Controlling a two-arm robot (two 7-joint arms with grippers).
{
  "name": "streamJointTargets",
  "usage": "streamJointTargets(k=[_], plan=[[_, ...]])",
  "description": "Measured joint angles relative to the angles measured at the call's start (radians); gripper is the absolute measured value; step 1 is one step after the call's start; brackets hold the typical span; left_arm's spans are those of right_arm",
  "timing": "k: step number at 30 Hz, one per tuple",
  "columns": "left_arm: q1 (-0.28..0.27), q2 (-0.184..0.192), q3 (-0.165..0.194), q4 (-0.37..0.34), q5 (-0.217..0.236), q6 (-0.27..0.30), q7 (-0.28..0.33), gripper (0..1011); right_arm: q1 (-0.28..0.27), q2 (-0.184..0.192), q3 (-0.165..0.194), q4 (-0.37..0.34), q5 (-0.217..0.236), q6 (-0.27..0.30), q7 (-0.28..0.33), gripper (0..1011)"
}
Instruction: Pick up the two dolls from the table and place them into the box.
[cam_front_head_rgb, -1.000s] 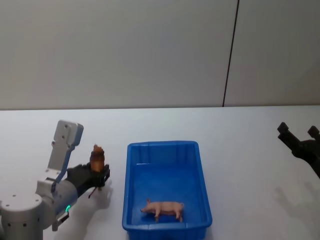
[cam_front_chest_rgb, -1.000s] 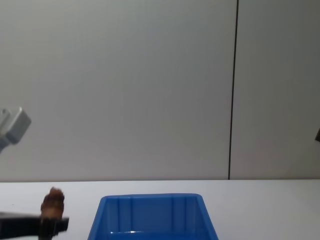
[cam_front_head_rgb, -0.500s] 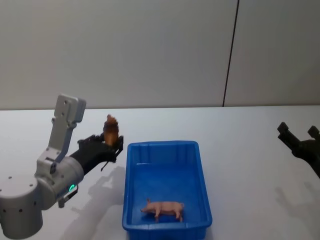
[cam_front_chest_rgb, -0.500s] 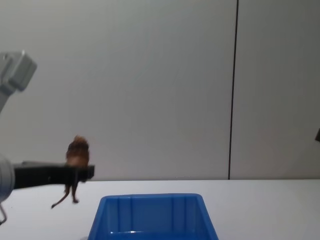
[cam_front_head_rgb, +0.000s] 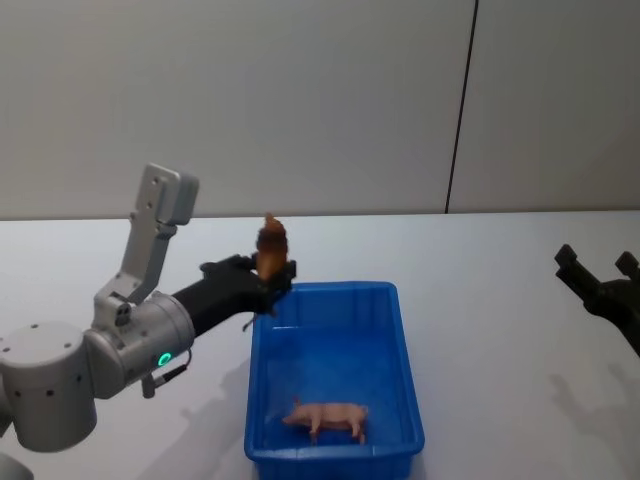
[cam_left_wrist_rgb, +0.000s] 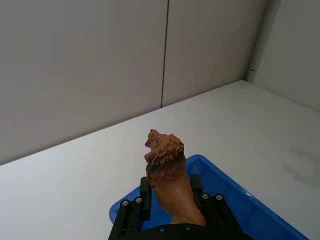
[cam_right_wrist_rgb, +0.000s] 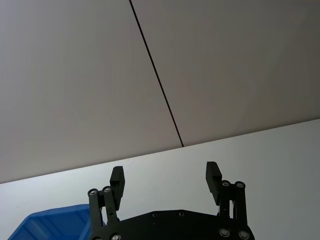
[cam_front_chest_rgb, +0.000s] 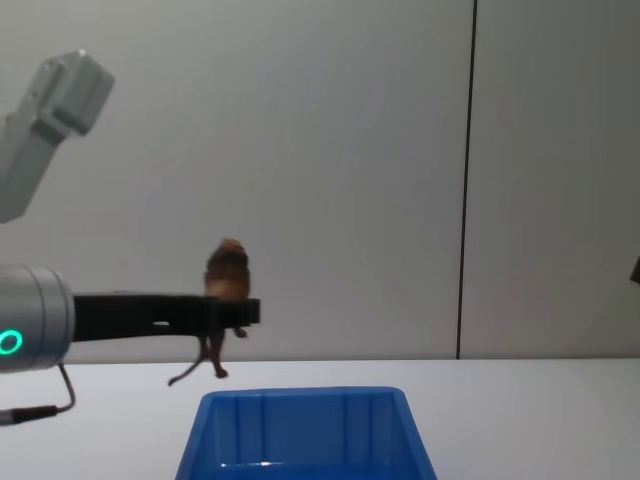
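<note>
Left claw (cam_front_head_rgb: 268, 275), raised above the table (cam_front_head_rgb: 500, 260), grasping the reddish-brown doll (cam_front_head_rgb: 271, 243). The fingers (cam_left_wrist_rgb: 145, 192) are clenched on the doll's lower body, one on each side; the bumpy head and upper torso stand upright above them. The lowest part of the doll is hidden in the left wrist view, where the claw body cuts it off. In the chest view the doll (cam_front_chest_rgb: 227, 270) sits on top of the horizontal black claw (cam_front_chest_rgb: 240, 312), and thin legs and a tail hang beneath it, too small to make out in detail.

The claw is at the far-left corner of the box (cam_front_head_rgb: 405, 340). In the head view it overlaps the rim there; whether it is touching the rim cannot be told. In the chest view it is clearly higher than the box's (cam_front_chest_rgb: 300, 400) far wall, well apart from it vertically. The near part of the box is cut off by the lower edge of the chest view.

The pale pink doll (cam_front_head_rgb: 325, 415) stands on the box floor near the front wall, side-on, head toward the robot's left.

Right claw (cam_front_head_rgb: 598, 278), at the right edge of the head view above the table, well apart from the box. Its fingers (cam_right_wrist_rgb: 117, 177) are spread wide and hold nothing; the right wrist view shows a blue corner of the box (cam_right_wrist_rgb: 45, 225) beyond them.
</note>
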Motion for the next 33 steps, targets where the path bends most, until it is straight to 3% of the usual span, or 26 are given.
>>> streamJointTargets(k=[6, 15, 33], plan=[[-0.027, -0.015, 0.014, 0.039, 0.002, 0.053, -0.061, 471, 0.0, 0.0, 0.0, 0.0, 0.0, 0.0, 0.0, 1001], [-0.057, -0.039, 0.031, 0.1, 0.027, 0.1, -0.082, 477, 0.0, 0.0, 0.0, 0.0, 0.0, 0.0, 0.0, 1001], [-0.08, -0.055, 0.043, 0.137, 0.047, 0.126, -0.092, 973, 0.0, 0.0, 0.0, 0.0, 0.0, 0.0, 0.0, 1001]])
